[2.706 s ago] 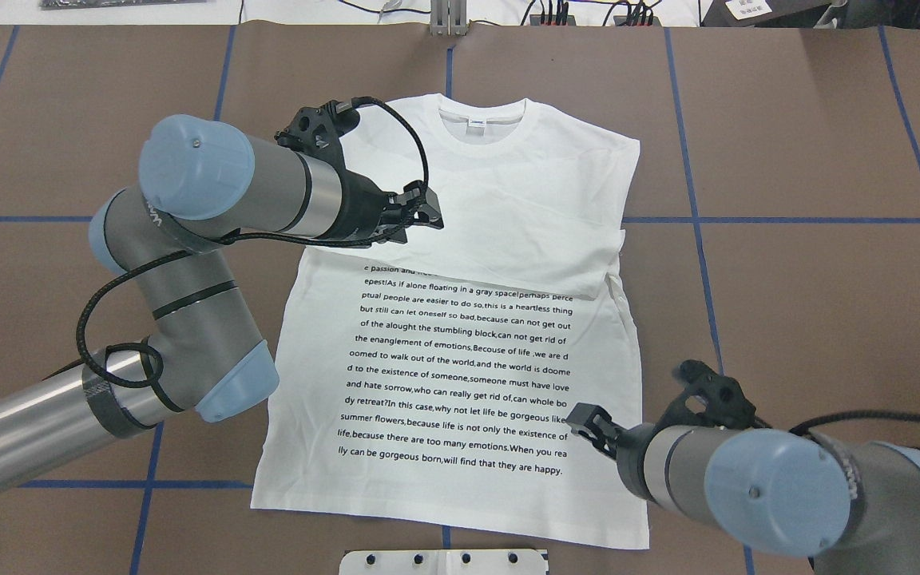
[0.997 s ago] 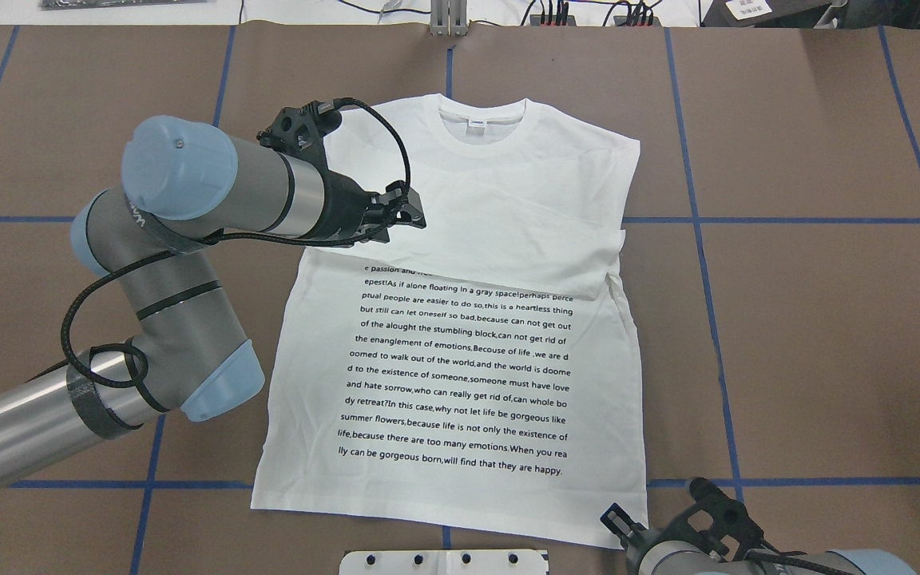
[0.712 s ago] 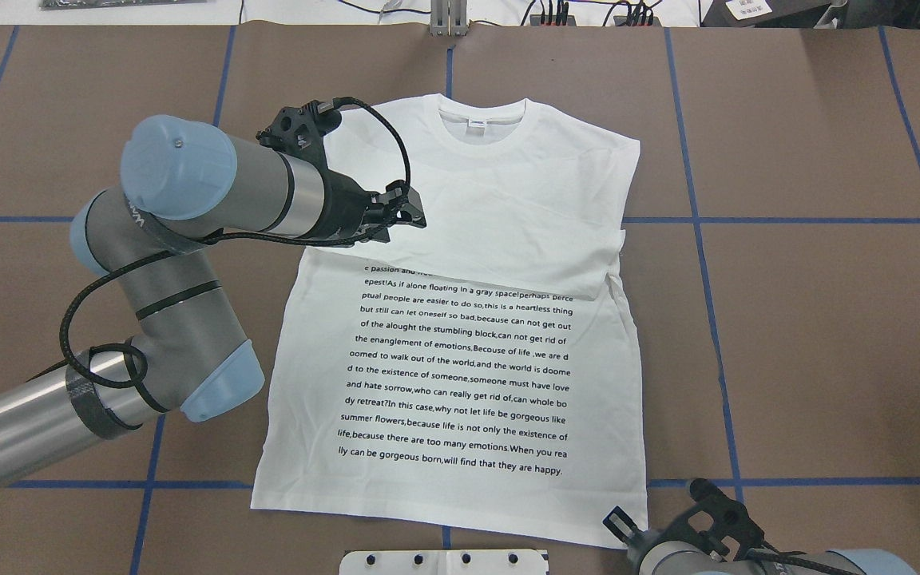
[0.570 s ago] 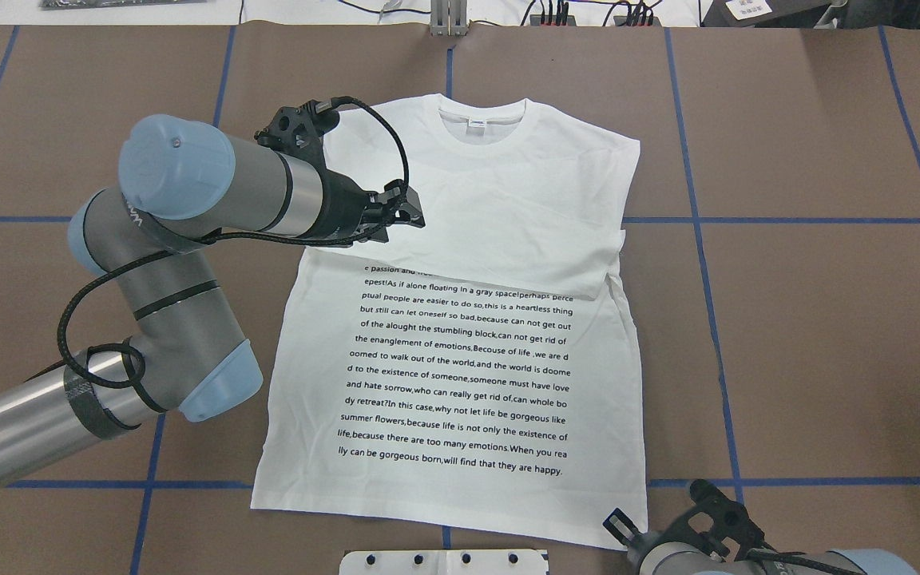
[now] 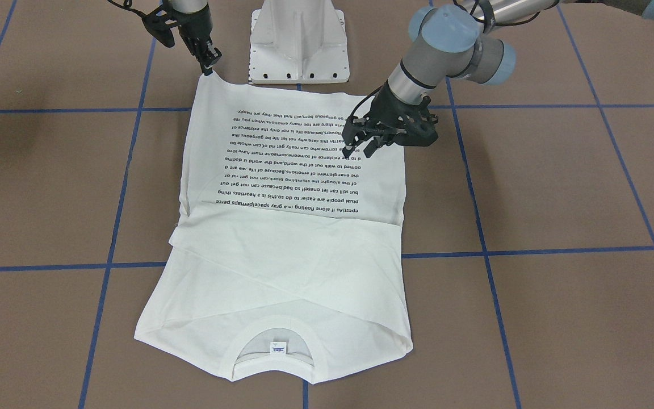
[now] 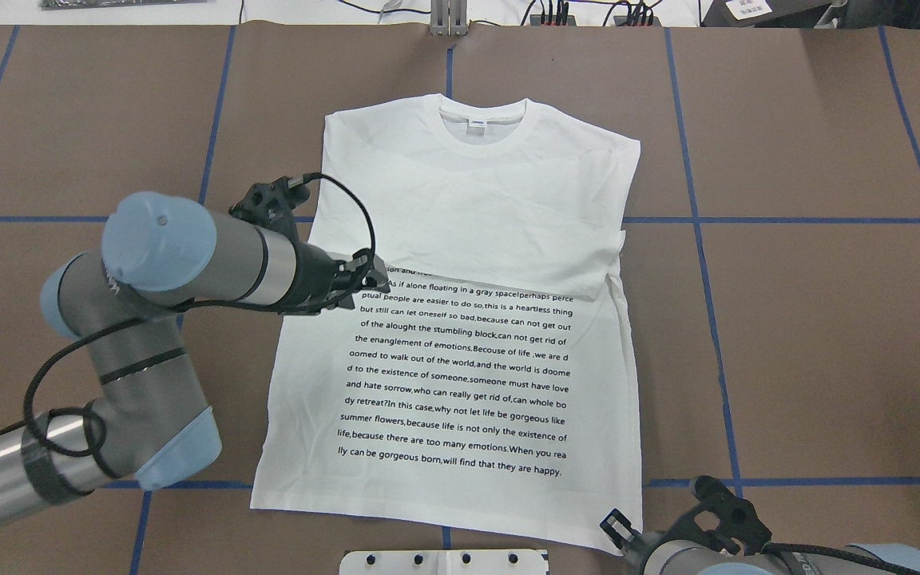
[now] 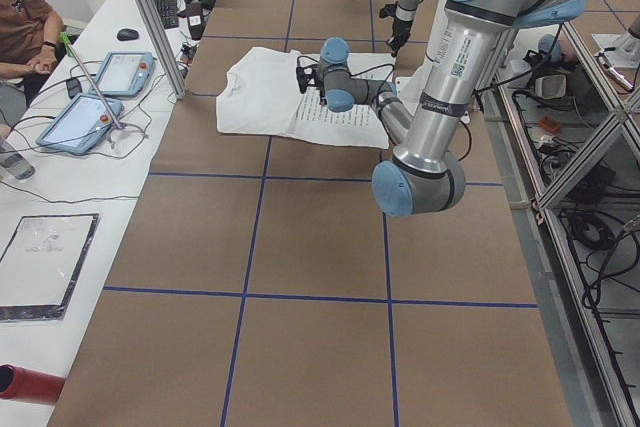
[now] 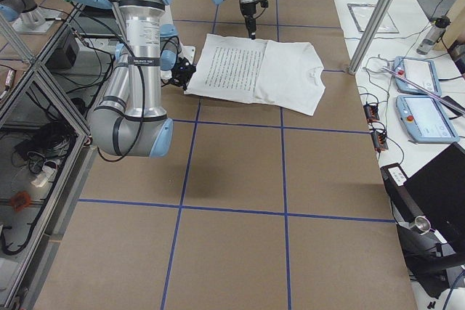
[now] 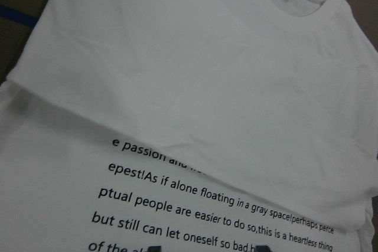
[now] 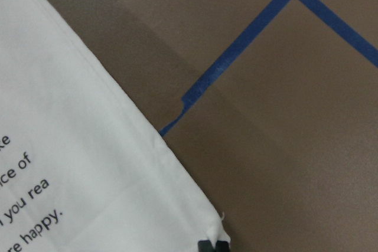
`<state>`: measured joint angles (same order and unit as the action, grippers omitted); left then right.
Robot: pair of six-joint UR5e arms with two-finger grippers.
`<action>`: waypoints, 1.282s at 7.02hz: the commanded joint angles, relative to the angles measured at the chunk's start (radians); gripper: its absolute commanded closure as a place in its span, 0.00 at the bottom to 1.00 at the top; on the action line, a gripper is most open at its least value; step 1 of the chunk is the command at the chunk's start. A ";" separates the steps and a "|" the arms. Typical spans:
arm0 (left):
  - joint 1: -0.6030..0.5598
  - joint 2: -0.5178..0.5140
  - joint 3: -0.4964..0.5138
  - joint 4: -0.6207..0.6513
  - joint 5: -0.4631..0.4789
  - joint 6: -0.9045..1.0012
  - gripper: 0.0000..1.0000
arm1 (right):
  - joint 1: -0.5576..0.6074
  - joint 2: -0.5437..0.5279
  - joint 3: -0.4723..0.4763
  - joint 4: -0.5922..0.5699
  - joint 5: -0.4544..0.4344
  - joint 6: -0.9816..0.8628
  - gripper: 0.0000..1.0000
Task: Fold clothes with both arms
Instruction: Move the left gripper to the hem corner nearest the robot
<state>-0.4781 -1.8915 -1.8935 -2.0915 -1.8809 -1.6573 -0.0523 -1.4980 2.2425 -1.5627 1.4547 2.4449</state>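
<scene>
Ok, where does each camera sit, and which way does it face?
Front-facing: across the table, facing the robot, steeply down on the T-shirt; left gripper shows at its right, right gripper top left.
Overhead: behind the robot, looking forward and down; left arm enters left.
Exterior left: table's end, looking along it; left arm near.
Exterior right: opposite end; right arm near.
Left wrist: close on the collar and text.
Right wrist: close on the hem corner.
Front-facing and overhead share the whole T-shirt, seen from opposite sides.
</scene>
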 commanded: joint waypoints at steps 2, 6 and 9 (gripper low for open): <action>0.216 0.169 -0.202 0.186 0.108 -0.157 0.39 | 0.016 -0.001 0.008 -0.003 0.009 -0.010 1.00; 0.302 0.189 -0.184 0.295 0.177 -0.190 0.43 | 0.014 0.001 0.008 -0.007 0.009 -0.015 1.00; 0.306 0.223 -0.174 0.295 0.177 -0.191 0.45 | 0.012 0.002 0.008 -0.007 0.009 -0.015 1.00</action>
<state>-0.1729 -1.6767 -2.0702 -1.7969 -1.7046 -1.8473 -0.0388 -1.4967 2.2503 -1.5692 1.4634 2.4299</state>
